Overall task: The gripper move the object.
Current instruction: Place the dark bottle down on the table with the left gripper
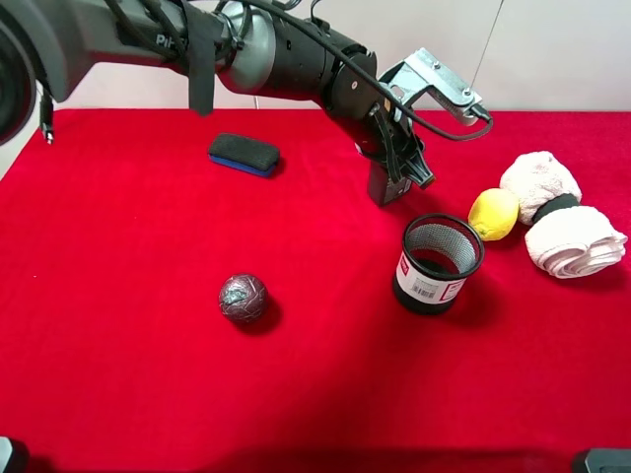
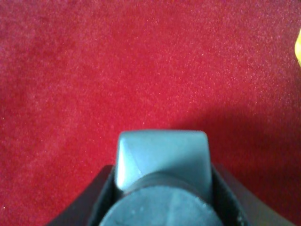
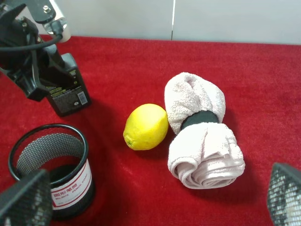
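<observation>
— Red cloth (image 1: pixel 118 296) everywhere; where's your object (image 1: pixel 383 189)?
— Clamped in your left gripper (image 1: pixel 399 160), tilted, near the mesh cup (image 1: pixel 439 261). Your right gripper (image 3: pixel 155 202) gapes wide, holding nothing.

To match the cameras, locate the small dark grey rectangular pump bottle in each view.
Exterior high: the dark grey rectangular pump bottle is right of centre, behind the black mesh cup, held in the left tool.
Left wrist: seen from above, close to the lens, over red cloth.
Right wrist: beyond the mesh cup, held by the dark arm.
Shared landmark: the yellow lemon beside the cup; the left wrist view shows only a yellow sliver.
</observation>
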Robot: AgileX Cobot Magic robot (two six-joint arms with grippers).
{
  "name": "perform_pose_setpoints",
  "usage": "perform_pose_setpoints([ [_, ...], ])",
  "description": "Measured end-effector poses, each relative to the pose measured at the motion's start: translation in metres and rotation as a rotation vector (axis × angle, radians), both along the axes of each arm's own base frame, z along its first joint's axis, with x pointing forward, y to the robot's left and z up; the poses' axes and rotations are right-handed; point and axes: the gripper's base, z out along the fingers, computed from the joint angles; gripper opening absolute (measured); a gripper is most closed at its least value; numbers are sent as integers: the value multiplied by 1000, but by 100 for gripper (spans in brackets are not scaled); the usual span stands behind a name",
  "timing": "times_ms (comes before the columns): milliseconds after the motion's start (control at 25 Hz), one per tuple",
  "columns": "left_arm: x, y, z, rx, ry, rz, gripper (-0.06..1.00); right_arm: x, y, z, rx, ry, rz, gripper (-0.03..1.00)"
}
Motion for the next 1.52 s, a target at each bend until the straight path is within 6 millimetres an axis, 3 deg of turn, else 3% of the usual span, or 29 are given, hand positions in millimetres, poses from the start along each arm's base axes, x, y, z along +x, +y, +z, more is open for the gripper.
perform_pose_setpoints([
  [640,0,0,0,0,0,0,41,0,0,0,0,0,0,69],
  [880,0,-1,1,-9,-9,-1,60,0,0,0,0,0,0,69],
  [1080,0,0,1,-6,-9,-2,66,0,0,0,0,0,0,69],
  [1360,0,0,1,-4,-8,-3,88,0,0,0,1,0,0,69],
  [1520,0,0,3,-6,-10,-3,93,0,0,0,1,0,0,69],
])
